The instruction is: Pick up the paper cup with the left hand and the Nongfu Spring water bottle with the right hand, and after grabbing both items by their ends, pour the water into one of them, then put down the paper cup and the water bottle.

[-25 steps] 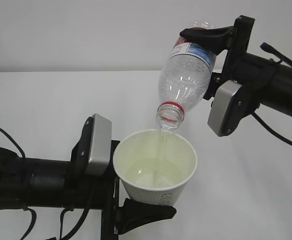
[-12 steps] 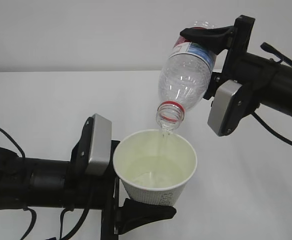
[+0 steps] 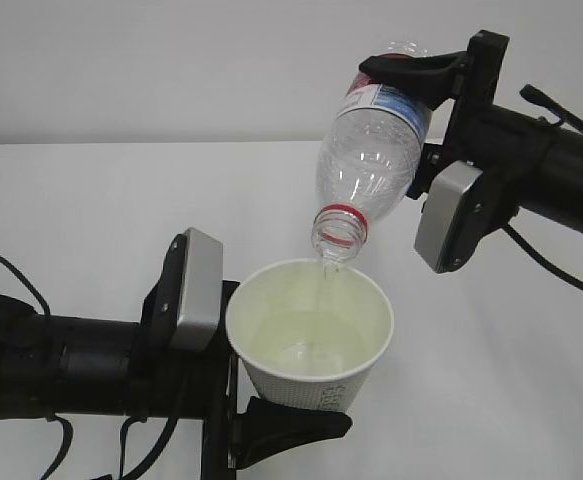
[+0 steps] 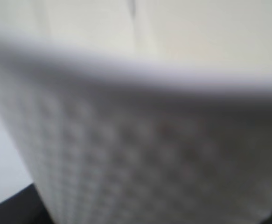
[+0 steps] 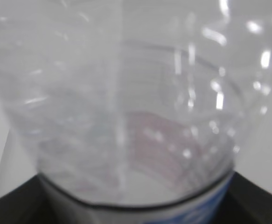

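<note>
Spanning the whole scene: white table (image 3: 91, 200), bare where visible.
- Right hand (image 3: 441, 75): black arm w/ grey plate, entering from upper right; fingers clamped on base end of the Nongfu Spring water bottle (image 3: 371, 150).
- Left hand (image 3: 271, 425): black arm w/ grey plate, lower left; fingers closed round lower part of the paper cup (image 3: 311, 335), held upright above table.
- Bottle: clear, ribbed, red neck ring, no cap; tilted mouth-down, neck just above cup's far rim, not touching. Right wrist cam: blurred clear wall fills frame.
- Cup: white, cream inside, dark print on wall. Left wrist cam: blurred textured side.
- Water (image 3: 306, 345): pale pool in cup; thin trickle at bottle mouth, faint.
</note>
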You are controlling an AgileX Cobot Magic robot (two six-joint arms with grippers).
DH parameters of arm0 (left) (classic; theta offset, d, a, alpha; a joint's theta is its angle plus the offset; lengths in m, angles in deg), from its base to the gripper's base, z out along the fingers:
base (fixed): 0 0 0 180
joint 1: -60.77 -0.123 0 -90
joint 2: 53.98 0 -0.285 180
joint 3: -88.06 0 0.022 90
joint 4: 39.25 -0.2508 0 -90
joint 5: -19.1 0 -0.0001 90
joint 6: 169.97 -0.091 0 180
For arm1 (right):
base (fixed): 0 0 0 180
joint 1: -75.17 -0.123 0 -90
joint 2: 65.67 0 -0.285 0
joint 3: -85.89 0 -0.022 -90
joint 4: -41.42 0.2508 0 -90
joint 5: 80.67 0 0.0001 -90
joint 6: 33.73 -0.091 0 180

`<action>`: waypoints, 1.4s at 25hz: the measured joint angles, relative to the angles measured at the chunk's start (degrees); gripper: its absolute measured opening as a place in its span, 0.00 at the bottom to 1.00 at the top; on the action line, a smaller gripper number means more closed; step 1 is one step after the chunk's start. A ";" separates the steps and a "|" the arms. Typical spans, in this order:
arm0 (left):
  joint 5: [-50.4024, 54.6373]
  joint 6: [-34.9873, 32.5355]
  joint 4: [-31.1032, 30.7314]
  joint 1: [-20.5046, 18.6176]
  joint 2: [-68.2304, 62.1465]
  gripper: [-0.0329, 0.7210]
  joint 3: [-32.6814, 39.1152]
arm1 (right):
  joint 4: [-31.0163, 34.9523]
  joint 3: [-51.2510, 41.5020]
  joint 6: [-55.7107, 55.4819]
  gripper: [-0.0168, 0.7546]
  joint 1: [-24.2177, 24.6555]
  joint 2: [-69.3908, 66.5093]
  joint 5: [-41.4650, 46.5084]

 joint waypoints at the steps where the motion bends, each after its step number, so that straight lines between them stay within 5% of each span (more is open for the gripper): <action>1: 0.00 0.00 0.00 0.00 0.00 0.70 0.00 | 0.00 0.00 0.29 0.70 0.00 0.00 0.00; 35: 0.67 0.00 0.00 0.00 0.00 0.70 0.00 | 0.56 0.00 1.22 0.70 0.00 0.00 -0.09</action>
